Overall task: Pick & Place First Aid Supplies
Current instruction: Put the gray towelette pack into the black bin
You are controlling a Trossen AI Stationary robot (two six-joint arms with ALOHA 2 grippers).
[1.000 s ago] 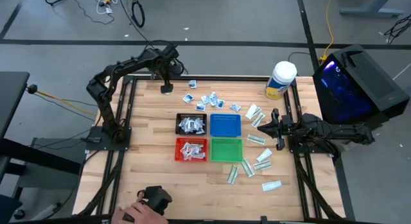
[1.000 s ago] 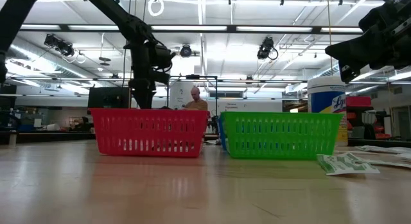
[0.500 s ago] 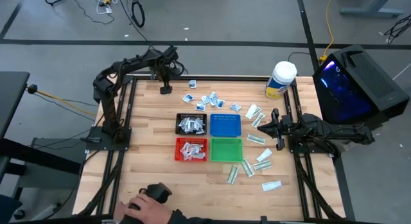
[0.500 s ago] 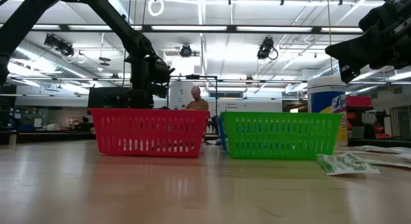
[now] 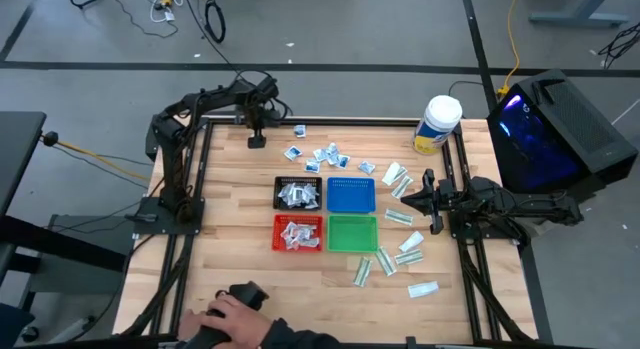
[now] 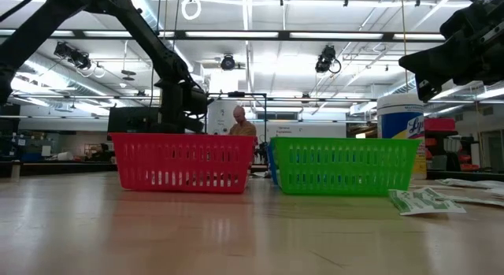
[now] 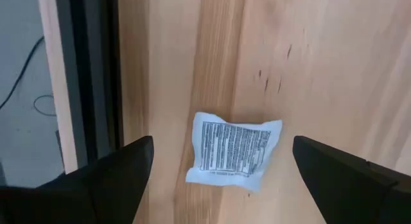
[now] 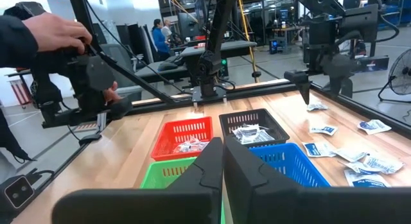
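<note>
The left claw [image 5: 257, 137] is held over the far left corner of the light wooden table [image 5: 230, 279], its two dark fingers [image 7: 115, 176] spread wide on either side of a small squarish white packet with dark print [image 7: 232, 150], which lies flat on the wood and is touched by neither finger. In the high view this packet [image 5: 258, 140] is hidden by the claw; the other squarish white-and-blue packets [image 5: 328, 156] are scattered along the far edge behind the trays. At the middle of the table four mesh trays are set in a block: a black tray [image 5: 281, 182] and a red tray [image 5: 280, 246], both with white packets inside, a blue tray [image 5: 351, 183] and a green tray [image 5: 352, 232]. Longer narrow white-and-green packets [image 5: 398, 217] are strewn on the wood to the right of the trays, and one of them [image 6: 421, 200] is seen lying flat in the low view. A big white jar with a yellow label [image 5: 436, 123] stands at the far right corner. The right claw [image 5: 412, 201] is held over the right side of the table near the green-and-white packets, its fingers pressed together with nothing between them. A person's hand [image 5: 232, 317] rests on a dark device at the near edge of the table.
</note>
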